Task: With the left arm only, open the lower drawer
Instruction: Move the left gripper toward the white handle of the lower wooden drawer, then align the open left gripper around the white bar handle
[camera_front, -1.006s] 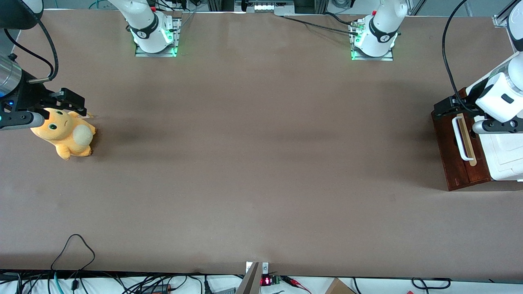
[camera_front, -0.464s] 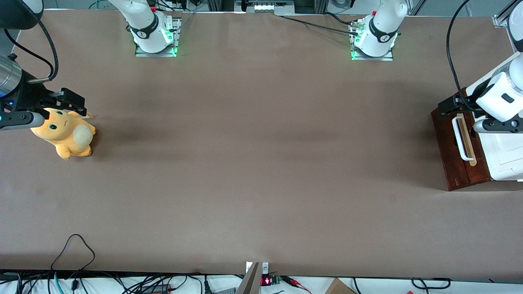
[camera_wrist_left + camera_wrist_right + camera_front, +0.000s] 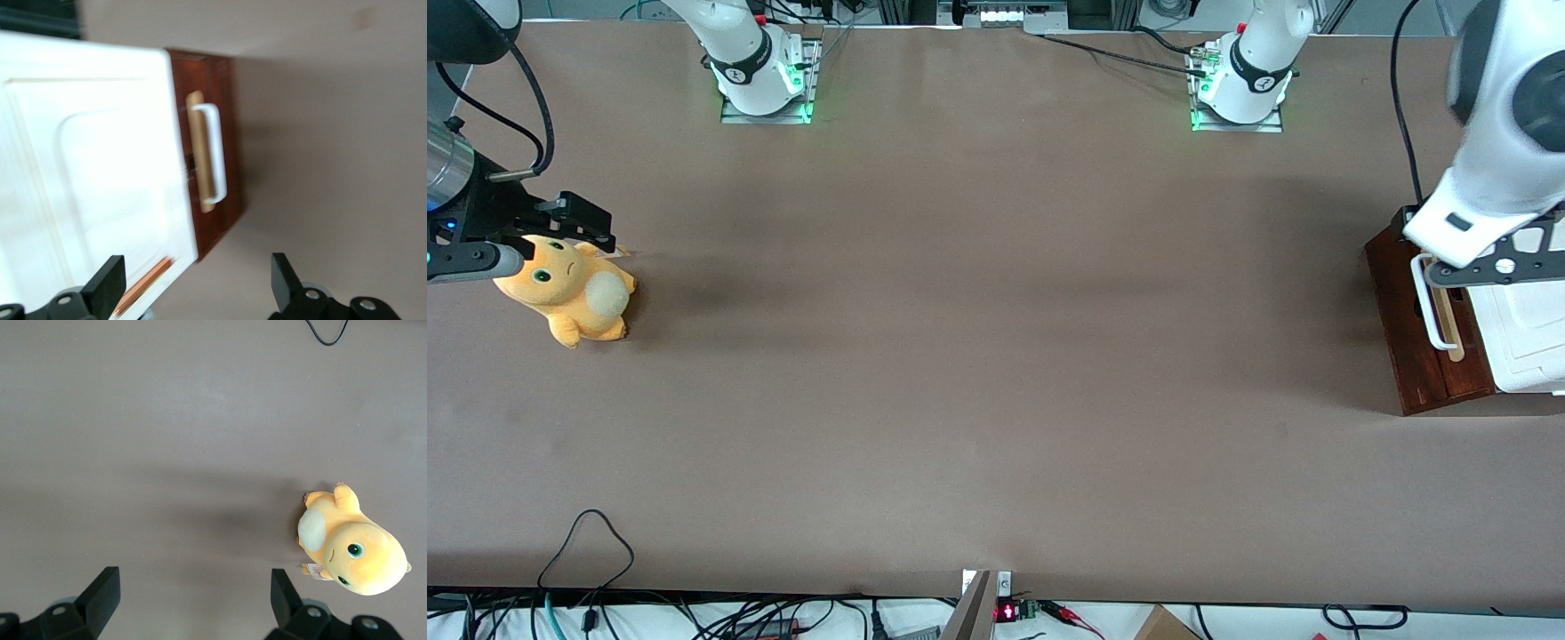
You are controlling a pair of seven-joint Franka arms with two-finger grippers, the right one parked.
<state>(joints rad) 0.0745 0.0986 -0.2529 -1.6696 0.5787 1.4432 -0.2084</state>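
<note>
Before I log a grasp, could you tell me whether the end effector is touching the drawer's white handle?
Apart. The left wrist view shows the end effector open, well clear of the white handle on the lower drawer, with table showing between its fingers.

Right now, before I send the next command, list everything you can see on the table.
Drawer: one, dark reddish-brown, shut in the cabinet, at the working arm's end.
Handle: one, white loop, on the drawer front.
Cabinet: one, white, above the drawer.
Plush toy: one, orange, at the parked arm's end.
Table: one, brown.
Left arm: white.
Gripper: black, open, raised above the cabinet and drawer, holding nothing.
</note>
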